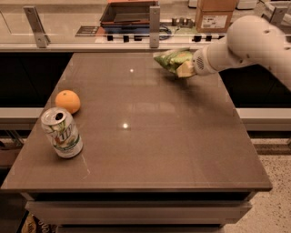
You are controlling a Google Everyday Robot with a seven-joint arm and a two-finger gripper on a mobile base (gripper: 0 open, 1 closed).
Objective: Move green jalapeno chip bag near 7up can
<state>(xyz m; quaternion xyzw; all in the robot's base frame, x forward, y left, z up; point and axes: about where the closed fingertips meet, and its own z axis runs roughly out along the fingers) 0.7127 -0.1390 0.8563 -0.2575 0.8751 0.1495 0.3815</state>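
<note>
The green jalapeno chip bag (pixel 172 59) is at the far right of the brown table, held in my gripper (pixel 185 69), a little above the tabletop. My white arm comes in from the right edge of the view. The 7up can (pixel 62 132) stands upright near the table's front left corner, far from the bag. The gripper's fingers are closed around the bag's right end.
A round orange fruit (pixel 67 101) lies just behind the can at the left edge. The brown table (pixel 150 136) has a counter behind it with metal posts (pixel 154 20), a dark tray (pixel 129 12) and a cardboard box (pixel 214 13).
</note>
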